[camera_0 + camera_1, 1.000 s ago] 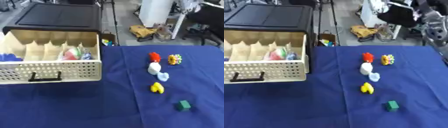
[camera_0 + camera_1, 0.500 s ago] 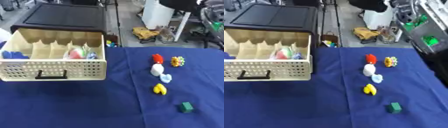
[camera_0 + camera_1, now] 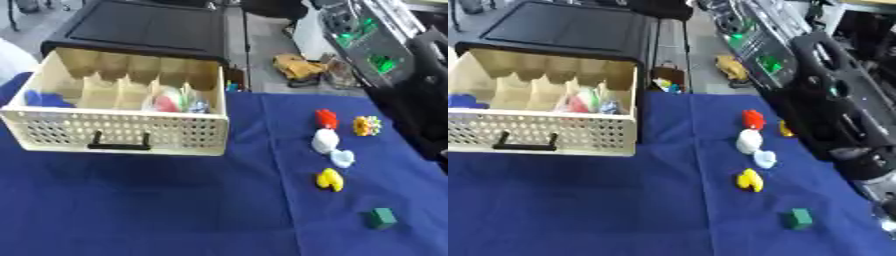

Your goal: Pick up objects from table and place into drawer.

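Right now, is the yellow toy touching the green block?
Apart. In the left eye view the yellow toy sits further back and the green block nearer the front, with a plain strip of bare blue cloth between them.

Six small objects sit on the worktop [image 3: 175, 210]: one red [image 3: 325, 118], one orange-yellow [image 3: 366, 125], one white [image 3: 325, 141], one pale blue [image 3: 342, 158], one yellow [image 3: 330, 179], one green [image 3: 381, 218]. One drawer [image 3: 122, 135] stands open, with a few items inside.
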